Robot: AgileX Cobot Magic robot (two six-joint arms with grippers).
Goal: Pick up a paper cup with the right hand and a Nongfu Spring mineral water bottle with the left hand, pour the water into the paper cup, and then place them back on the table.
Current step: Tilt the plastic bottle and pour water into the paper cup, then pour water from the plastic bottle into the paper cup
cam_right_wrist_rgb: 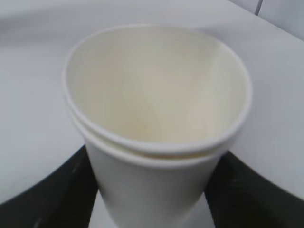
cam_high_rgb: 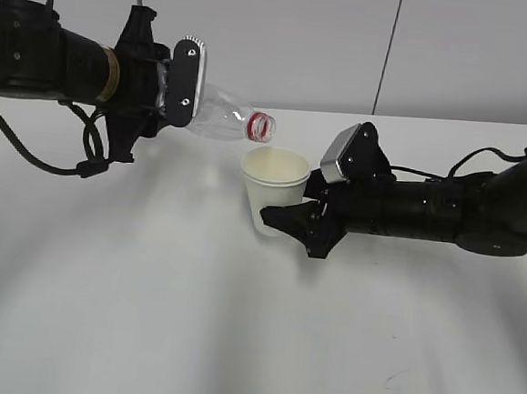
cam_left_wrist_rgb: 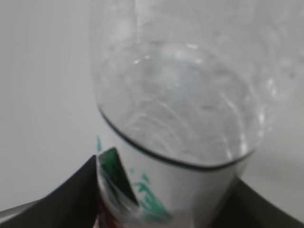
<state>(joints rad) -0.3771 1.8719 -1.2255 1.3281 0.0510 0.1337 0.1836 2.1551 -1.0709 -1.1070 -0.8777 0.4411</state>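
My left gripper (cam_high_rgb: pixel 176 85) is shut on the clear mineral water bottle (cam_high_rgb: pixel 222 121) and holds it tipped to the right. Its red-ringed open neck (cam_high_rgb: pixel 262 127) hangs just above the rim of the paper cup (cam_high_rgb: pixel 271 190). My right gripper (cam_high_rgb: pixel 291 219) is shut on the cup and holds it upright above the white table (cam_high_rgb: pixel 146 297). The left wrist view shows the bottle (cam_left_wrist_rgb: pixel 180 95) filling the frame, with its label (cam_left_wrist_rgb: pixel 156 194) between the jaws. The right wrist view shows the cup (cam_right_wrist_rgb: pixel 156 123) between the black fingers; its cream inside looks dry. No stream of water shows.
A pale wall (cam_high_rgb: pixel 294 35) with a dark vertical seam stands behind the table. The left arm's black cable (cam_high_rgb: pixel 38 156) loops down toward the tabletop at the left. A small dark scuff (cam_high_rgb: pixel 393 379) marks the table at the front right.
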